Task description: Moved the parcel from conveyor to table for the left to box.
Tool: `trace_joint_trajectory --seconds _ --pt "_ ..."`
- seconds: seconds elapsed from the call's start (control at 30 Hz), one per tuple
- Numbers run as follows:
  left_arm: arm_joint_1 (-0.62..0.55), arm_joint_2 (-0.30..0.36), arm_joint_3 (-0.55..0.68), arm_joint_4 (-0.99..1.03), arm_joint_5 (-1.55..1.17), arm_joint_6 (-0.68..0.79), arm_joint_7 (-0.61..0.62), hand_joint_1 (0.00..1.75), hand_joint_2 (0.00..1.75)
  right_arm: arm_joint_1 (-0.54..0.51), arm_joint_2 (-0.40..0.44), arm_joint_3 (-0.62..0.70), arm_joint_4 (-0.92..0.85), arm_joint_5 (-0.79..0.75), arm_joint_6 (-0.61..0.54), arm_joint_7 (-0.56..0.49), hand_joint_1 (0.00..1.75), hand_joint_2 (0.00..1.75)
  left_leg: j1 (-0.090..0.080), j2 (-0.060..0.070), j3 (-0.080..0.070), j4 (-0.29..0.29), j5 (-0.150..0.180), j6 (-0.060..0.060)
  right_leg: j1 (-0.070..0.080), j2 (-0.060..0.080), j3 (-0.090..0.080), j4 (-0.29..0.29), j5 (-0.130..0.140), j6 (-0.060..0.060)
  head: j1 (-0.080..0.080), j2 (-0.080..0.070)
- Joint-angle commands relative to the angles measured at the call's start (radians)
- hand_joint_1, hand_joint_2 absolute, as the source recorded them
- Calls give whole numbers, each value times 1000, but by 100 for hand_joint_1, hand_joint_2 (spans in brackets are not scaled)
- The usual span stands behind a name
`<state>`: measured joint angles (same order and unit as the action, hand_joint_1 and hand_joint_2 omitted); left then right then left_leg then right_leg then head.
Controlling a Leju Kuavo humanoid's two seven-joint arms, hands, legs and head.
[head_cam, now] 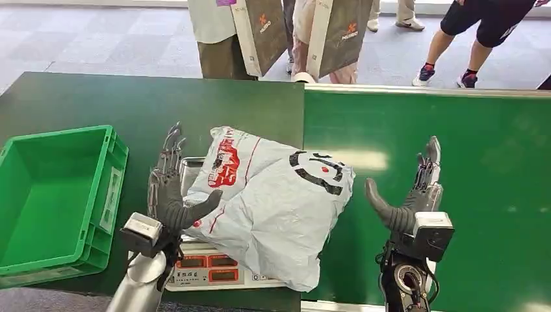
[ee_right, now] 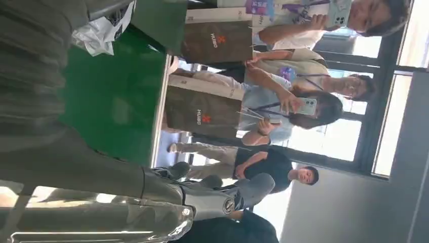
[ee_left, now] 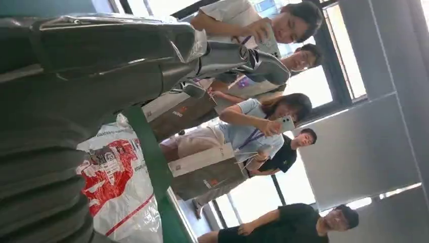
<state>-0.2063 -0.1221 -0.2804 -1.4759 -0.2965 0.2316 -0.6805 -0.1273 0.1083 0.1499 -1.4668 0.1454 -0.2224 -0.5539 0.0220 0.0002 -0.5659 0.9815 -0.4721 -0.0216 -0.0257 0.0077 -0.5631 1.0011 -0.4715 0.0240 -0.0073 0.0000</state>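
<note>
A white plastic parcel (head_cam: 269, 201) with red and black print lies on a scale (head_cam: 208, 270) on the dark green table (head_cam: 97, 97), its right end over the seam with the brighter green conveyor (head_cam: 455, 149). My left hand (head_cam: 170, 192) stands upright by the parcel's left side, fingers straight, thumb above the bag's edge. My right hand (head_cam: 416, 195) stands open over the conveyor, a short gap right of the parcel, palm facing it. The parcel (ee_left: 119, 187) also appears in the left wrist view beside my left hand (ee_left: 76, 91). A corner of the parcel (ee_right: 101, 30) is in the right wrist view near my right hand (ee_right: 101, 202).
A green plastic box (head_cam: 55, 195) sits open at the table's left end. Several people (head_cam: 279, 32) stand beyond the far edge, some holding brown paper bags (head_cam: 338, 32) and phones. The conveyor's metal rim (head_cam: 429, 91) runs along the back.
</note>
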Motion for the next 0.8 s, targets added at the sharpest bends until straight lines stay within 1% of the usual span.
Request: trace_joint_trajectory --seconds 0.03,0.17,0.27,0.3,0.37,0.43,0.53,0.63,0.8 --pt "-130 103 -133 53 -249 -103 129 0 175 -16 6 -45 57 10 31 21 0 175 0 -2 0 0 1 1 1 -3 1 0 1 -2 0 0" --pt "-158 100 -182 132 -355 -160 174 0 175 -13 16 -75 48 25 63 29 0 175 0 -2 1 -1 1 1 0 -2 2 -1 1 -2 0 0" --pt "-184 106 -239 211 -442 -297 250 0 175 -19 23 -90 44 44 81 38 0 175 0 -2 2 -2 1 2 0 -3 2 -2 1 -2 0 0" --pt "-203 104 -263 267 -466 -376 308 0 175 -21 27 -99 38 45 81 39 0 175 0 -2 1 -1 1 1 0 -3 2 -1 0 -2 0 0" --pt "-235 84 -289 361 -508 -388 330 0 175 -14 31 -110 18 50 82 41 0 175 -1 -3 2 -2 1 1 0 -3 3 -1 0 -2 0 0" --pt "-258 73 -300 408 -517 -392 337 0 175 -3 34 -118 1 55 83 51 0 175 -1 -3 1 -1 1 1 0 -3 2 -1 0 -1 0 0" --pt "-264 85 -307 417 -531 -390 368 0 175 25 41 -126 -18 66 91 56 0 175 0 -3 1 -1 1 2 0 -4 1 -1 0 -2 0 0" --pt "-256 98 -305 432 -544 -415 407 0 175 19 44 -125 -5 69 94 55 0 175 0 -1 1 -1 1 1 0 -1 1 -1 0 -2 0 0" --pt "-254 94 -313 445 -556 -416 416 0 175 12 42 -124 -1 70 92 59 0 175 0 0 2 -2 1 2 0 -1 2 -2 1 -3 0 0"
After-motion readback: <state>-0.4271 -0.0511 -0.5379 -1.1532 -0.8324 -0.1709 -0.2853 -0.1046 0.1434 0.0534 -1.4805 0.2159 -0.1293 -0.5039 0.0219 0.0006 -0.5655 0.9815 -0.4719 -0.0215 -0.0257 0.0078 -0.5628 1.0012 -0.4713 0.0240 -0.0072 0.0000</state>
